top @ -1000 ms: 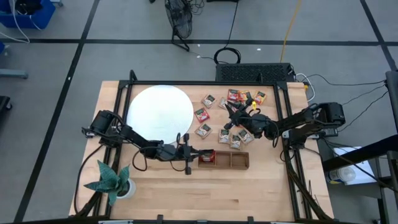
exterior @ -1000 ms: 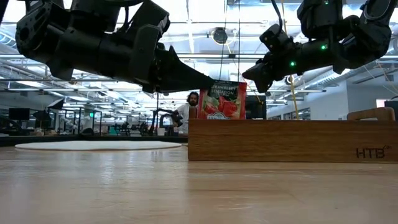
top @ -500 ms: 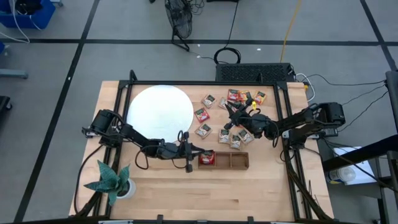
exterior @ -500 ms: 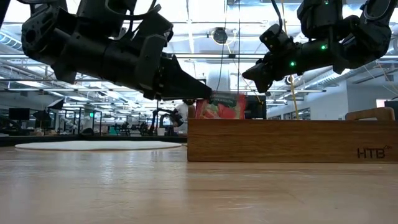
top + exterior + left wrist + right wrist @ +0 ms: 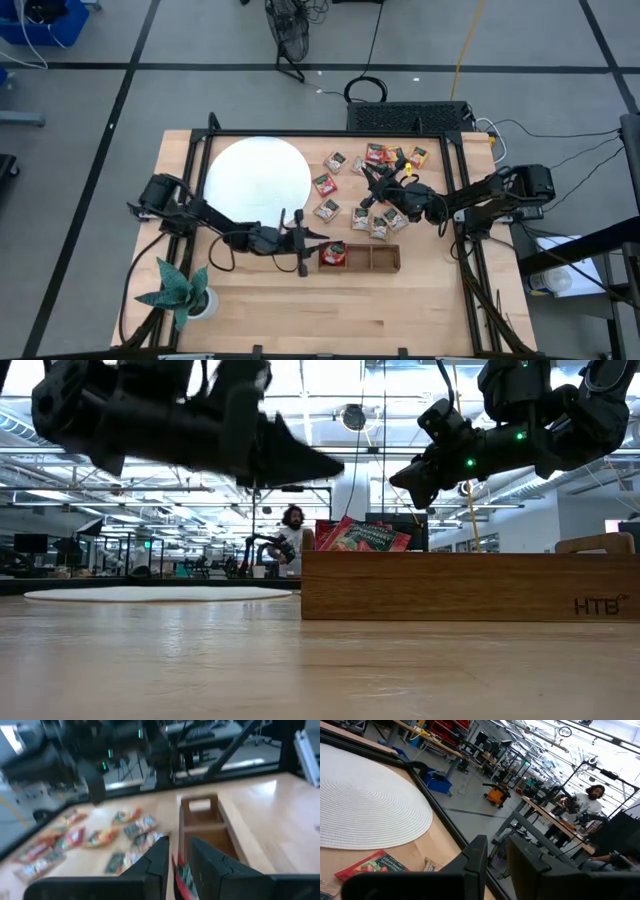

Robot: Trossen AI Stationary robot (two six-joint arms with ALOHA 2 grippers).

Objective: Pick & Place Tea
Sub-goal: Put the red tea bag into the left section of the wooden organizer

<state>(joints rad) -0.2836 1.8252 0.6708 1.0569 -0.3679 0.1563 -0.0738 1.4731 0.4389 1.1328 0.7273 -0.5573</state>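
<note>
Starting at the left, the left hand (image 5: 313, 246) is seen poised just beside the wooden tray's (image 5: 385, 266) left end, its fingers parted a little and holding nothing. A red sachet (image 5: 334, 255) lies tilted in the left compartment, directly ahead of the fingertips. Further right, the loose sachets (image 5: 378, 226) are scattered on the counter (image 5: 430, 290), behind the tray. The right hand (image 5: 366, 199) hovers over them and is judged nearer; its fingers are parted a little.

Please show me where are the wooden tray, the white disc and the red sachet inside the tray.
wooden tray (image 5: 385, 259), high view, empty right compartment.
white disc (image 5: 256, 180), high view, its centre.
red sachet (image 5: 333, 254), high view, wrapper face.
</note>
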